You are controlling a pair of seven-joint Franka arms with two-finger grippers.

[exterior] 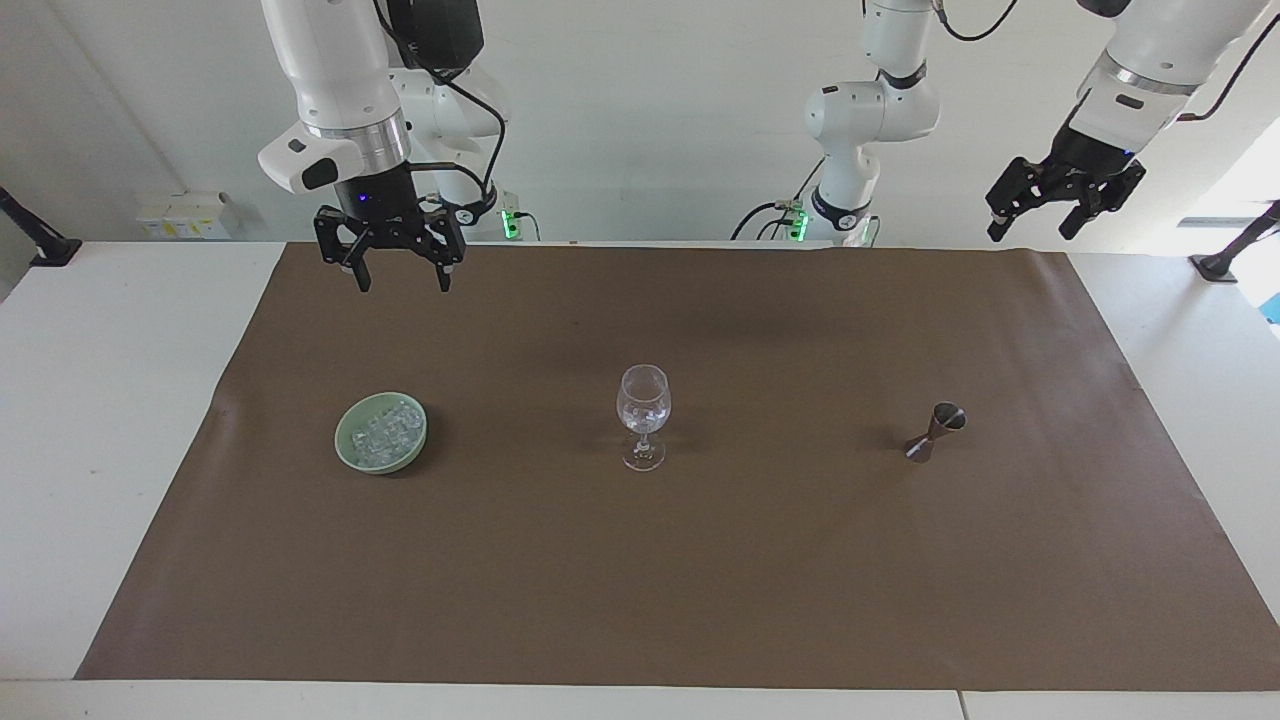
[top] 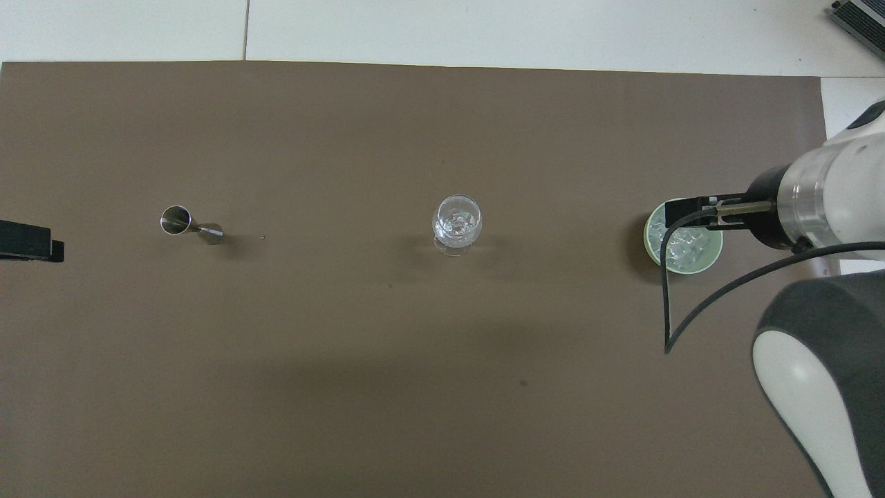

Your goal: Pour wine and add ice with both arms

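A clear wine glass (exterior: 643, 410) stands mid-mat with ice chunks in its bowl; it also shows in the overhead view (top: 456, 223). More ice (exterior: 385, 430) fills a green bowl (exterior: 380, 466) toward the right arm's end. My right gripper (exterior: 403, 280) is open and empty, raised high; in the overhead view its wrist (top: 767, 207) covers part of the bowl (top: 650, 238). My left gripper (exterior: 1040, 215) is open and empty, high over the mat's corner at the left arm's end; only a black tip (top: 28, 241) shows overhead.
A small metal jigger (exterior: 934, 430) stands upright on the brown mat (exterior: 700, 580) toward the left arm's end, also seen overhead (top: 190, 225). A black cable (top: 667, 297) hangs from the right wrist.
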